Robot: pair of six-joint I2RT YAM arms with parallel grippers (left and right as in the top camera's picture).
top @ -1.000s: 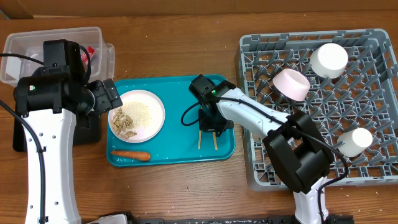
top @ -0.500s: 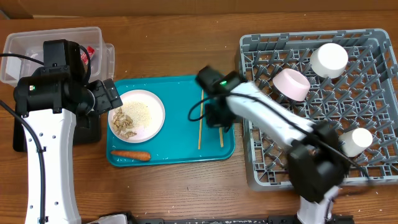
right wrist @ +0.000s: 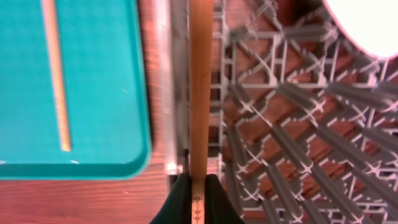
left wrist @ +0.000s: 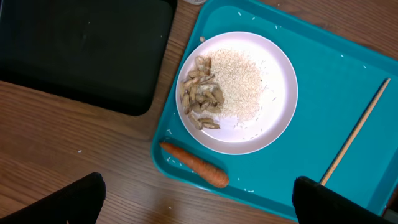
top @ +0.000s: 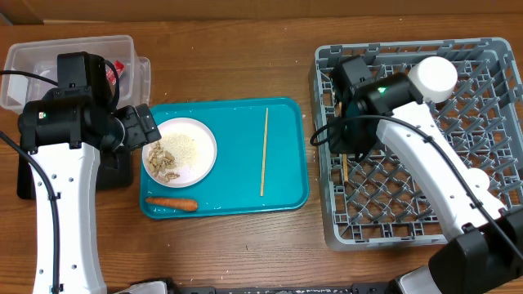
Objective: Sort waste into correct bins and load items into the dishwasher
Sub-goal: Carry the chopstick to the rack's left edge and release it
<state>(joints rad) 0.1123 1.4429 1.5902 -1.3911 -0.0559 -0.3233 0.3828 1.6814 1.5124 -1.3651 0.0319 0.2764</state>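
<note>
Left end effector (left wrist: 196, 196): released, fingers spread wide, nothing between them. It hovers over the seam between the black tray (left wrist: 81, 50) and the teal tray (top: 237, 192). The clear tub (top: 24, 61) sits at the far left of the surface (top: 245, 49), with a red wrapper (top: 120, 68) inside it.

Just right of that arm is the plate (left wrist: 280, 68), at the left end of the teal tray. It is loaded with pale crumbs (left wrist: 239, 87) and some browner bits. The carrot (left wrist: 196, 167) lies near the tray's front lip, just beside the plate, long axis left-right. The left arm is plainly the nearer one for all of this.

Further right, one chopstick (top: 263, 151) lies flat on the teal tray, long axis front-to-back. I judge the right arm nearer to it.

Right end effector (right wrist: 198, 202): clenched on the middle of the second chopstick (right wrist: 200, 93). The stick points out on both sides of the fingers, parallel to the one on the tray. This is the relation that matters: the wrist view puts the held stick just inside the left wall of the dish rack (top: 409, 45), so it is already over the edge of the lattice floor.

My read is that the stick is already past the wall and can be let go here. There is open lattice just inside the wall. A white cup (top: 431, 76) stands well apart at the far corner. The risk I see is that a thin stick aligned with the grid gaps could drop through or hang on the wall.
</note>
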